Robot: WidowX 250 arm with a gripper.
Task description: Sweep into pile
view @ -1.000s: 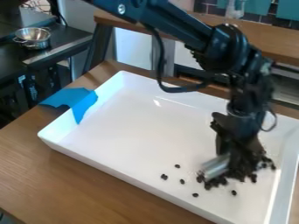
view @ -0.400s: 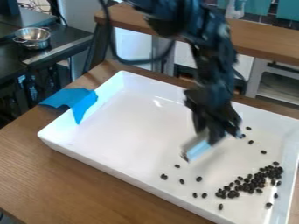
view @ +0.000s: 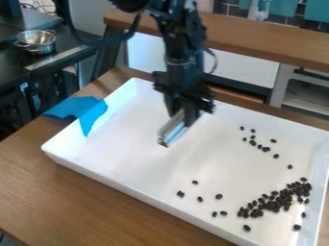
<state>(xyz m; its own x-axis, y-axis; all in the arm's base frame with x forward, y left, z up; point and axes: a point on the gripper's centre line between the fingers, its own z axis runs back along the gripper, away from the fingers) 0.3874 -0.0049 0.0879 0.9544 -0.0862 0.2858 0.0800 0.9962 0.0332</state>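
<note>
The gripper (view: 184, 109), jaws clamped on a silvery sweeping tool (view: 173, 129), is positioned over the white tray (view: 122, 151), apart from the black beans (view: 275, 201).

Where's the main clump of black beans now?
Camera view, lower right: the clump sits on the white tray's floor, close to its right wall, with a few loose beans just left of it.
</note>
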